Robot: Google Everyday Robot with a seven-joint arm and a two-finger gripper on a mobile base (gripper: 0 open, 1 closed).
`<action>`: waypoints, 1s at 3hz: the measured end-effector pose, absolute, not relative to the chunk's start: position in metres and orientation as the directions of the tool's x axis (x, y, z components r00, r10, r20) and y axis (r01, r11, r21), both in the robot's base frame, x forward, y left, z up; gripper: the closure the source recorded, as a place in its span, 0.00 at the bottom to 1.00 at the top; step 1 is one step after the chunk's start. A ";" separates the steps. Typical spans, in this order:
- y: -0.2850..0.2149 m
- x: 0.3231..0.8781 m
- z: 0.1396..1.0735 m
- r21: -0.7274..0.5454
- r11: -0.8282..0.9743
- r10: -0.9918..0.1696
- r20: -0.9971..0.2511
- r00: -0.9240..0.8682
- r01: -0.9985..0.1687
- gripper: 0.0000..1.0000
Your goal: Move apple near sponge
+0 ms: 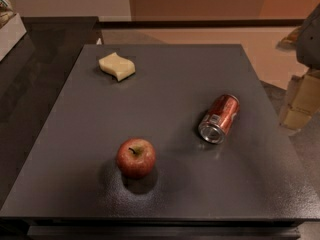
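A red apple (136, 157) with a short brown stem stands upright on the dark grey table (165, 84), near the front and left of centre. A pale yellow sponge (117, 66) with wavy edges lies flat at the table's far left. The two are far apart. My gripper (300, 104) shows as beige parts under a grey arm piece (311, 36) at the right edge of the camera view. It is off the table's right side, far from the apple, and it holds nothing that I can see.
A red soda can (219, 118) lies on its side right of centre, its silver end facing the front. A dark counter (30, 69) adjoins the table on the left. Tan floor lies behind the table and to its right.
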State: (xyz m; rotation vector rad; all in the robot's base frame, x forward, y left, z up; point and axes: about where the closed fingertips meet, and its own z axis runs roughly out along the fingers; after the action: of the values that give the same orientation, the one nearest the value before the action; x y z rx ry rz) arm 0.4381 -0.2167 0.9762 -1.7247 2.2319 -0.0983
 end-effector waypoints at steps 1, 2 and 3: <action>-0.190 0.443 0.975 -0.227 0.236 -0.952 -0.251 -0.177 -0.945 0.00; -0.135 0.451 0.967 -0.189 0.159 -0.941 -0.327 -0.090 -0.969 0.00; -0.093 0.452 0.959 -0.162 0.089 -0.926 -0.376 -0.022 -0.983 0.00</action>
State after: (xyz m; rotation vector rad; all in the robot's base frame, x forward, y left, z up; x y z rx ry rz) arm 0.4517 -0.0932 0.9594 -1.8788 1.9921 0.2005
